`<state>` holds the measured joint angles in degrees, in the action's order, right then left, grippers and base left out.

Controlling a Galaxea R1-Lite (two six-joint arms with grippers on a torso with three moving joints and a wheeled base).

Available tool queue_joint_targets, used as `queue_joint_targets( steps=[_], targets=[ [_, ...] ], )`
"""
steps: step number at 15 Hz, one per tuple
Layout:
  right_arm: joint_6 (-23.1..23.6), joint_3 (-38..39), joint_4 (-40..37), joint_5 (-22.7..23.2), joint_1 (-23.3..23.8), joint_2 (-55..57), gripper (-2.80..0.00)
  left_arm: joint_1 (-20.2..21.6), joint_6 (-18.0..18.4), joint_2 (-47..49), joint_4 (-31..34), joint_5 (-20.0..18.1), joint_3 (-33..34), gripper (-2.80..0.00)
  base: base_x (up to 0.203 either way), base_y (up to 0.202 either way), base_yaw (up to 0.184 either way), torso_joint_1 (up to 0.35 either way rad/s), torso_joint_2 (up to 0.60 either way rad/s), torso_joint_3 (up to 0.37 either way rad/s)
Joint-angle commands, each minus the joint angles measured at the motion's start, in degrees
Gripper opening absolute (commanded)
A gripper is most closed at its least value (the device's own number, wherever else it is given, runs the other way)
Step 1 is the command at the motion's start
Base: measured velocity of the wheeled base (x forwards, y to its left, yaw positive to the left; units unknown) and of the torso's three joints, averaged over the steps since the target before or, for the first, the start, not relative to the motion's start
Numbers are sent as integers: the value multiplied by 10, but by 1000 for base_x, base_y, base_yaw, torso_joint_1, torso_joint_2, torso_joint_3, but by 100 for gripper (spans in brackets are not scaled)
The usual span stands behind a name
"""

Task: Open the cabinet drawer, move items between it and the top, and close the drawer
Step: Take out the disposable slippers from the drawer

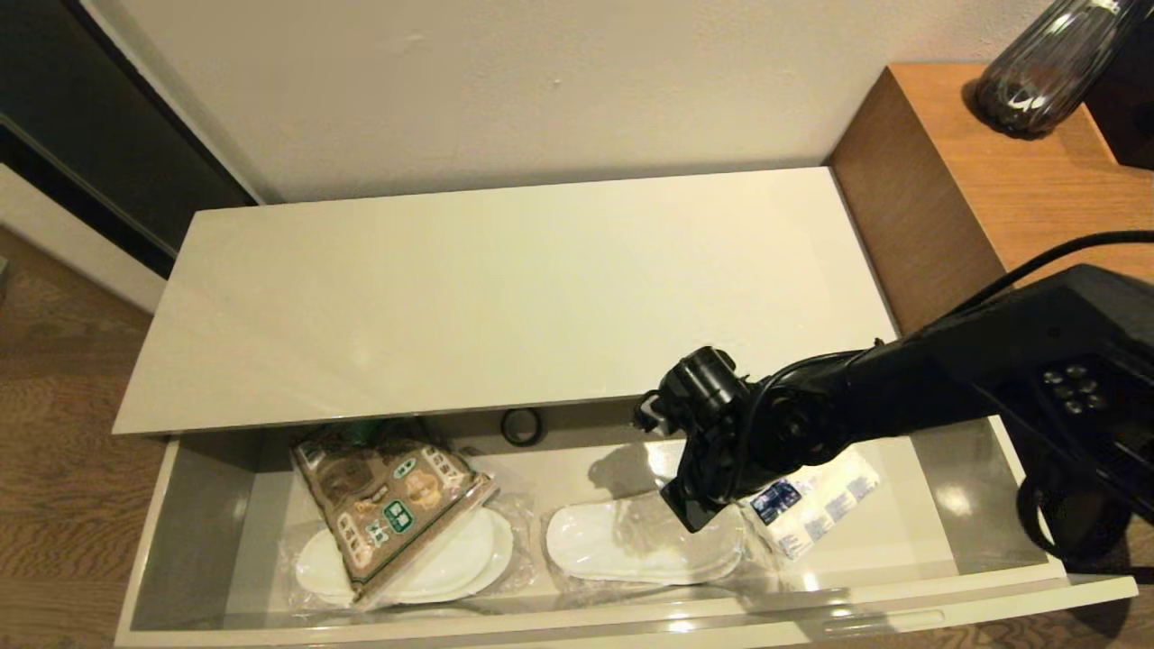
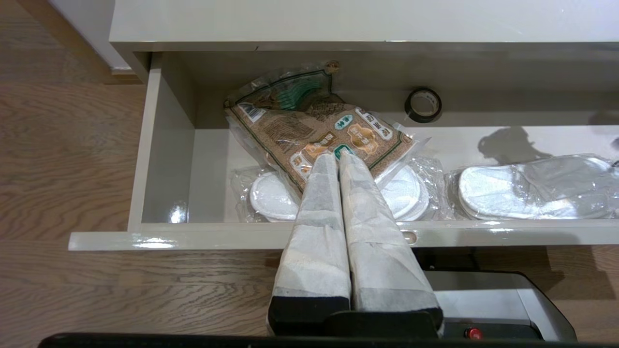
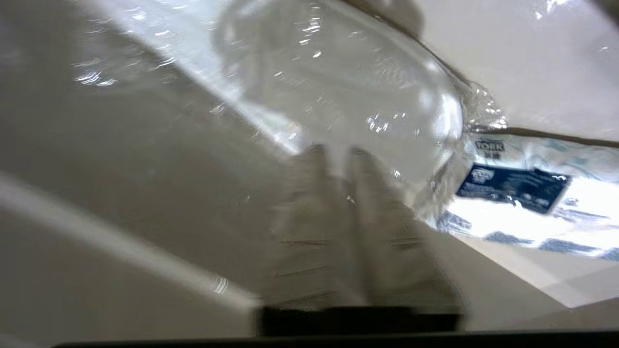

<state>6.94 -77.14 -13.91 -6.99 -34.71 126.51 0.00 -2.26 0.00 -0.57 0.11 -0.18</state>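
The cabinet drawer (image 1: 180, 505) stands pulled out: snack bag (image 1: 388, 505) toward its left end over wrapped slippers (image 1: 433, 563), tape roll (image 1: 523, 425) at the back wall, tissue pack (image 1: 816, 505) toward the right end. Left wrist view: left gripper (image 2: 339, 155) parked before the drawer front, fingers pressed together. Right wrist view: right gripper (image 3: 338, 152) over a slipper pack (image 3: 338, 82), fingers nearly together, a slim gap between, nothing held.

Open drawer (image 1: 194, 505): slippers (image 1: 631, 541), tissues (image 1: 816, 505), tape (image 1: 522, 426)
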Motion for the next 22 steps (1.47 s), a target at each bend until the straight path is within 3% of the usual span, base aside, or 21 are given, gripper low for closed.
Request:
queue_joint_targets(
  steps=[1,5,8,12,19,20,21,22],
  targets=[
    [-1,-3,25,-18,5,62,0,0,0,1,0,0,0,-280,0,0,0,0,0,0],
    [15,-18,97,-32,6,127,0,-1,0,1,0,0,0,-280,0,0,0,0,0,0],
    [75,-30,173,-35,19,181,0,0,0,1,0,0,0,-280,0,0,0,0,0,0],
    [111,-60,140,-15,39,192,0,0,0,1,0,0,0,-280,0,0,0,0,0,0],
    [149,-54,137,-25,44,189,0,0,0,1,0,0,0,-280,0,0,0,0,0,0],
    [149,-54,136,-28,44,189,-93,0,0,1,0,0,0,-280,0,0,0,0,0,0],
    [149,-53,136,-36,44,189,-280,0,0,1,0,0,0,-280,0,0,0,0,0,0],
    [149,-53,137,-41,44,189,-280,0,0,1,0,0,0,-280,0,0,0,0,0,0]
  ],
)
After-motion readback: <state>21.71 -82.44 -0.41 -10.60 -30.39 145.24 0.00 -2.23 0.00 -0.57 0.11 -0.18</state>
